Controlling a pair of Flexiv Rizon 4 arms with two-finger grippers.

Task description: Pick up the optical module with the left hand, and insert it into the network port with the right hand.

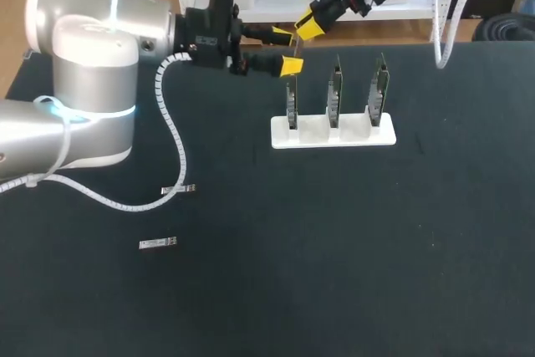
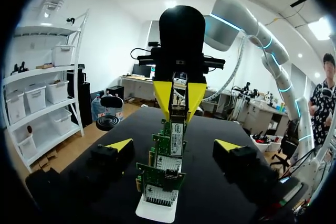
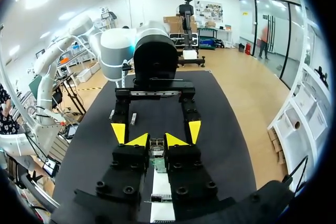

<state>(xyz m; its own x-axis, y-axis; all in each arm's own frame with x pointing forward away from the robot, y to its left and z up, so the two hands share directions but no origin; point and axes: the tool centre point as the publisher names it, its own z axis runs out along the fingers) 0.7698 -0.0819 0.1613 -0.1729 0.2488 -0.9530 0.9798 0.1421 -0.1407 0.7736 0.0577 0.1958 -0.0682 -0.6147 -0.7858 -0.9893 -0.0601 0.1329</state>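
Observation:
A small metal optical module (image 2: 178,113) hangs just above the leftmost of three green network cards (image 1: 291,102). My right gripper (image 3: 156,141) is shut on its upper end (image 3: 156,148). In the head view the right gripper (image 1: 308,29) comes in from the top, over that card's end of the white stand (image 1: 351,136). My left gripper (image 1: 291,50) is wide open, with its fingertips (image 3: 118,131) on either side of the module and touching nothing. In the left wrist view the left gripper (image 2: 173,146) straddles the row of cards, facing the right gripper (image 2: 179,98).
Two spare optical modules lie on the black table at the left, one (image 1: 178,190) near the left arm's white spiral cable (image 1: 171,123), the other (image 1: 158,243) nearer the front. The other two cards (image 1: 335,89) stand upright to the right.

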